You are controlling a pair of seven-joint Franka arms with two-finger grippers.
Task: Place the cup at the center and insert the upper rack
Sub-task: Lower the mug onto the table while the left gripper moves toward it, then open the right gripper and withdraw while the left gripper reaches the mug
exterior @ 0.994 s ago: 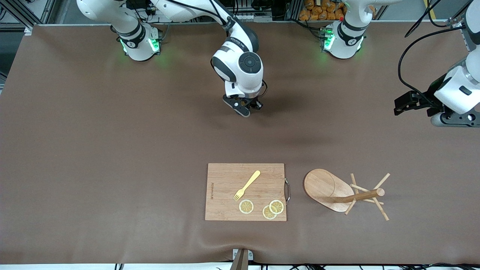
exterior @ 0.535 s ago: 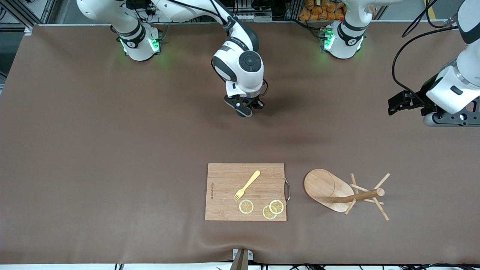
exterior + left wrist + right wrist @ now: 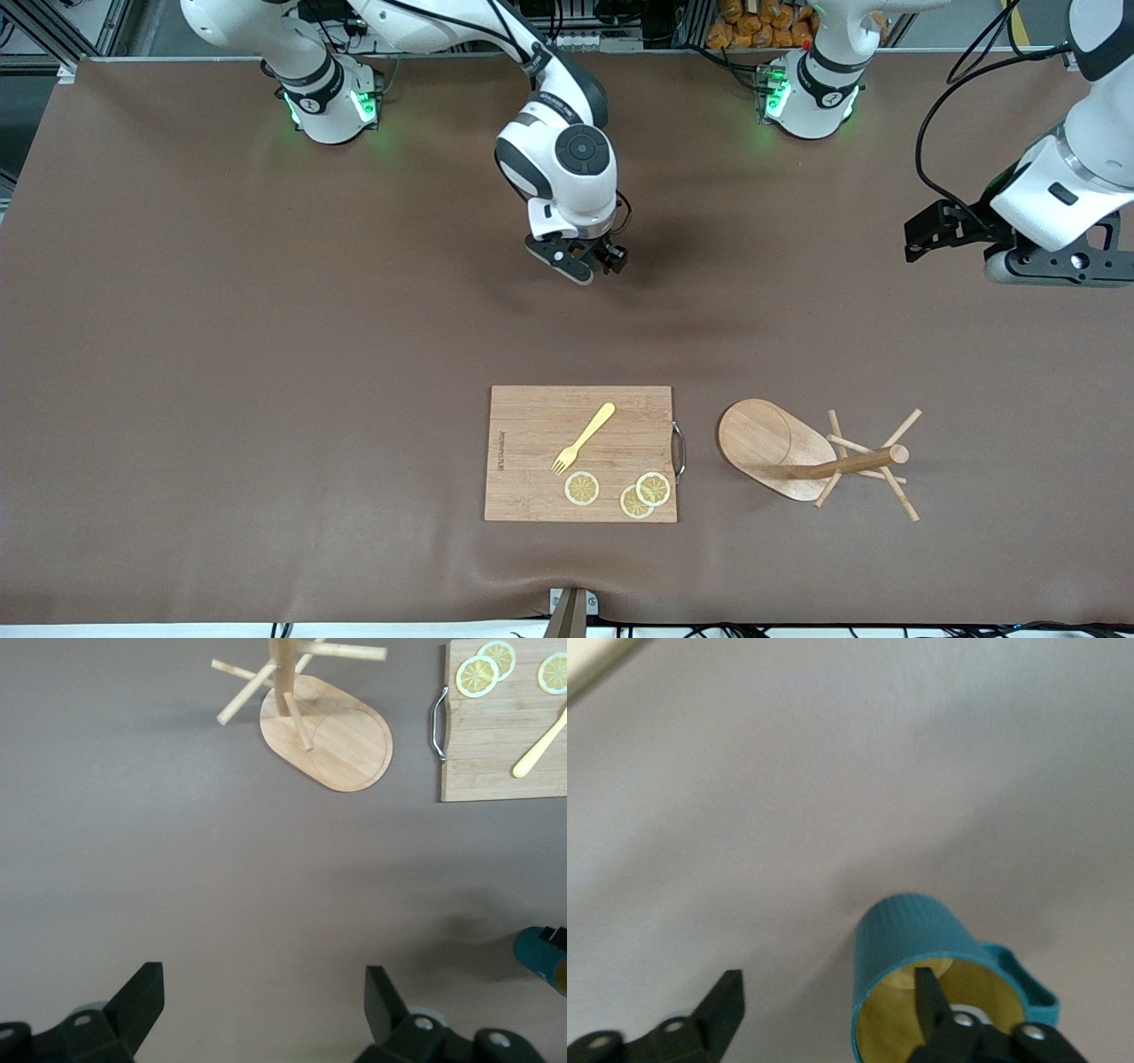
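The teal ribbed cup [image 3: 908, 943] with a yellow inside stands upright on the brown table under my right gripper [image 3: 826, 992]. That gripper is open: one finger reaches into the cup's mouth and the other is well clear of its wall. In the front view the right gripper [image 3: 589, 261] hides the cup. The cup's edge also shows in the left wrist view [image 3: 539, 957]. The wooden mug tree [image 3: 780, 447] sits with its oval base on the table beside the cutting board. My left gripper [image 3: 914, 239] is open and empty, up in the air at the left arm's end of the table.
A rectangular wooden cutting board [image 3: 532, 461] with a metal handle lies nearer to the front camera than the cup. It carries a yellow fork [image 3: 583, 438] and three lemon slices [image 3: 582, 488]. The mug tree's pegs [image 3: 904, 505] stick out toward the left arm's end.
My left gripper has moved inward from the table's end and a little toward the arms' bases. My right gripper has turned slightly over the cup.
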